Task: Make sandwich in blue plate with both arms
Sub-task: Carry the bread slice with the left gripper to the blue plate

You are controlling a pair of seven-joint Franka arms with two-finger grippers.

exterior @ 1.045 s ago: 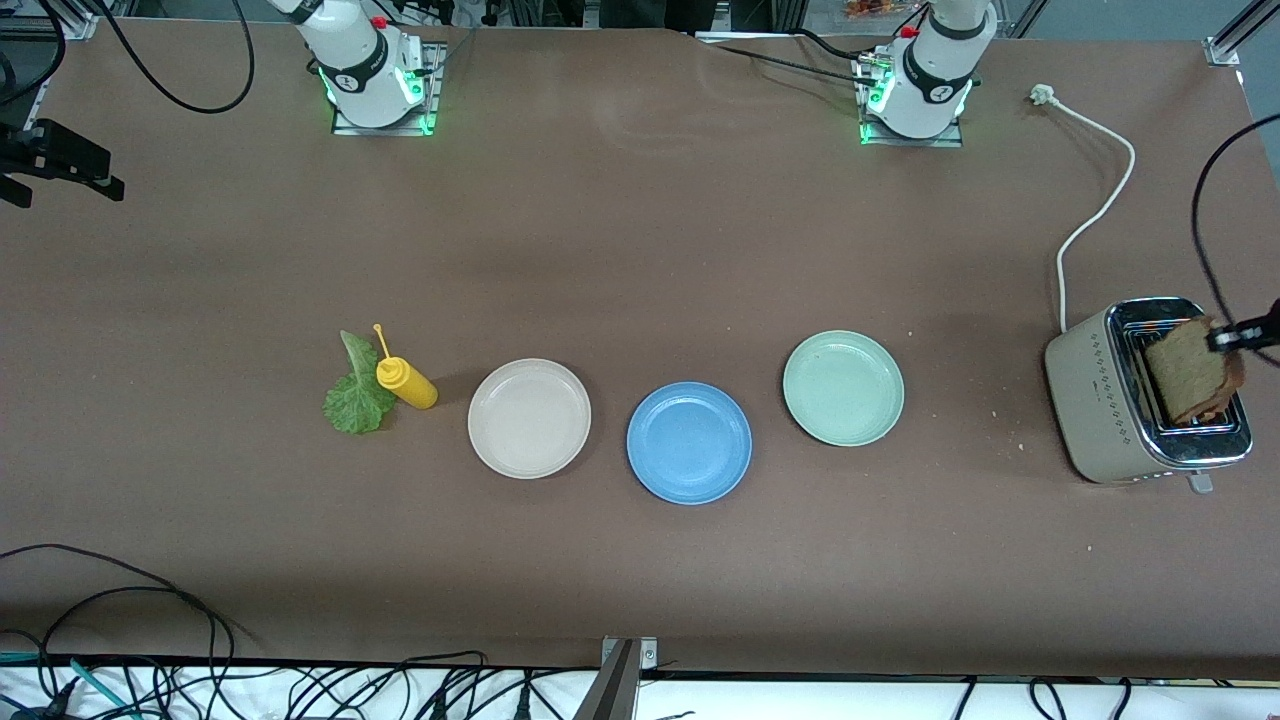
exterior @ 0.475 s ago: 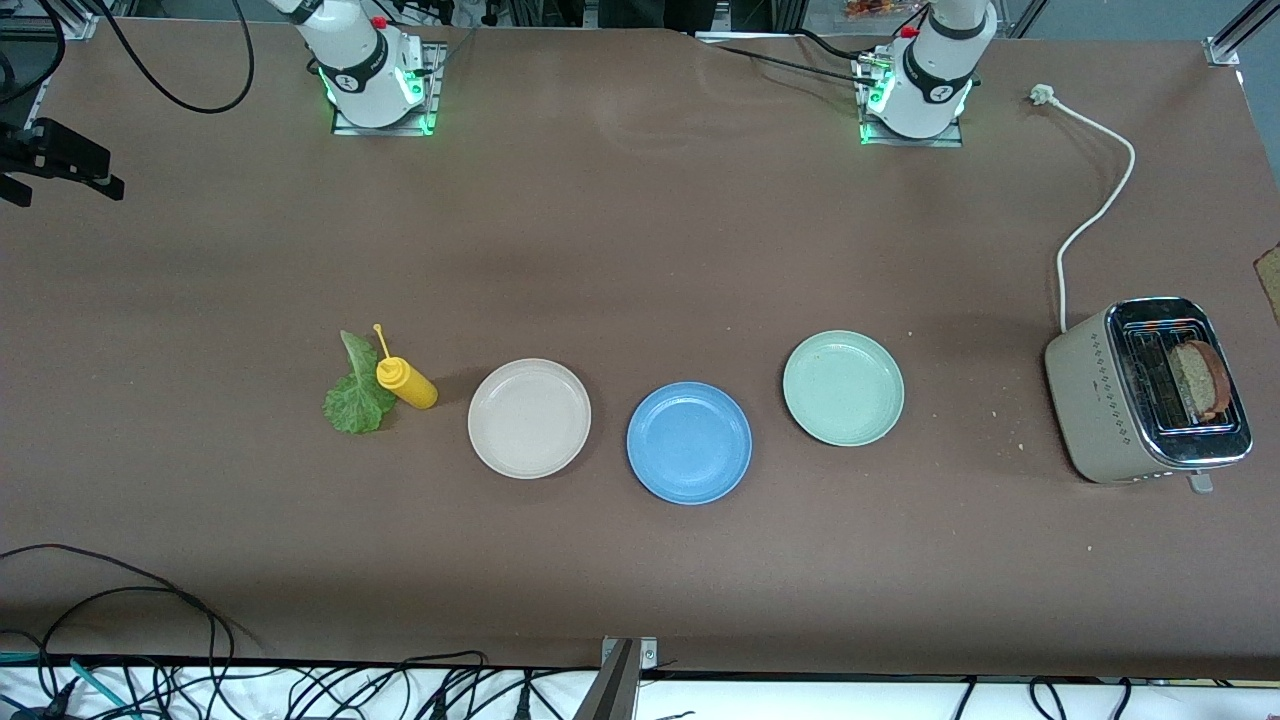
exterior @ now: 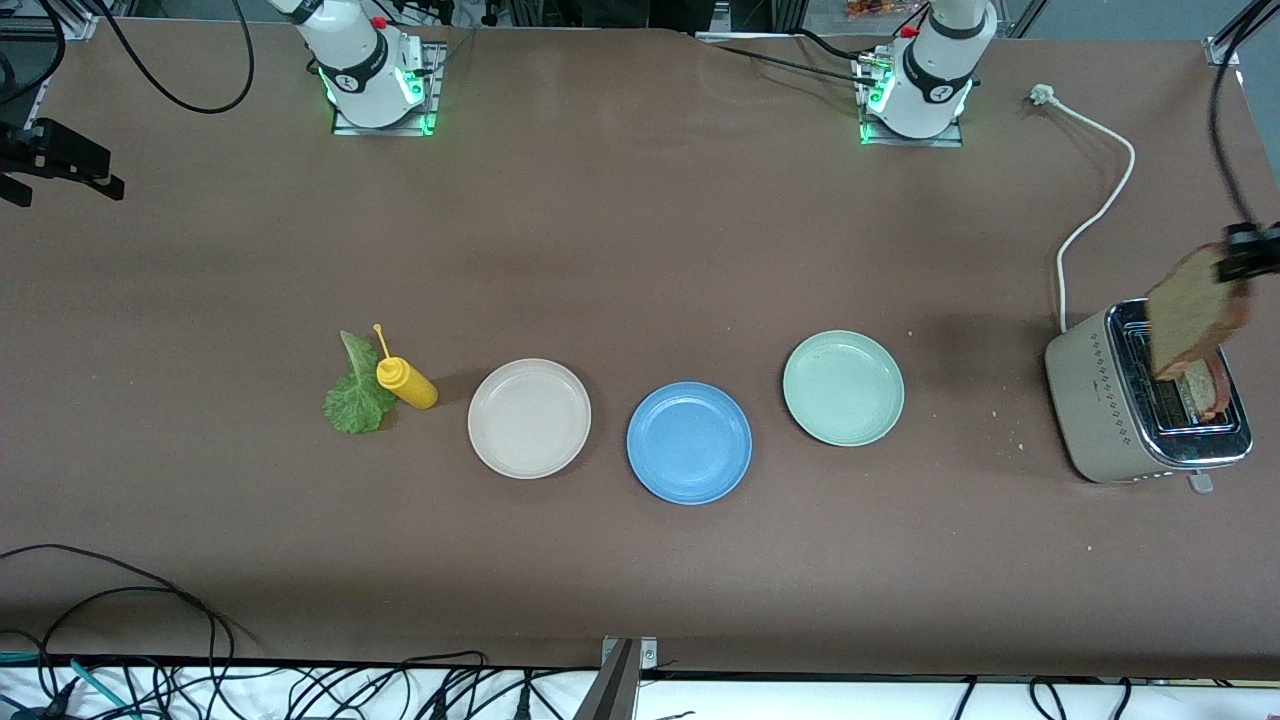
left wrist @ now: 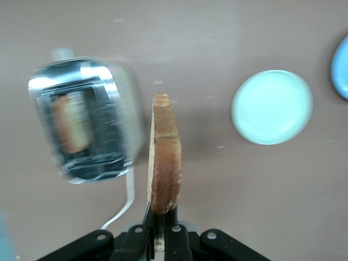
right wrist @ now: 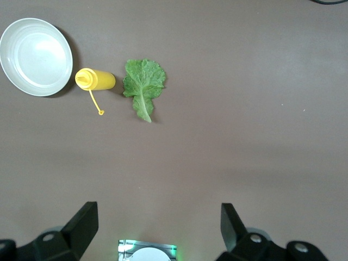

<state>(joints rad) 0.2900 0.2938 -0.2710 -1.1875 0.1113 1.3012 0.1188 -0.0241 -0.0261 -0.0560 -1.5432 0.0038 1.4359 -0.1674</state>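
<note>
My left pincer is clamped on a toasted bread slice, holding it in the air over the toaster at the left arm's end of the counter; a second slice sits in the toaster's slot. My right pincer waits with jaws spread wide, high over the counter, away from the lettuce leaf and yellow squeeze bottle. The blue plate lies bare between the cream-white plate and the mint-green plate.
</note>
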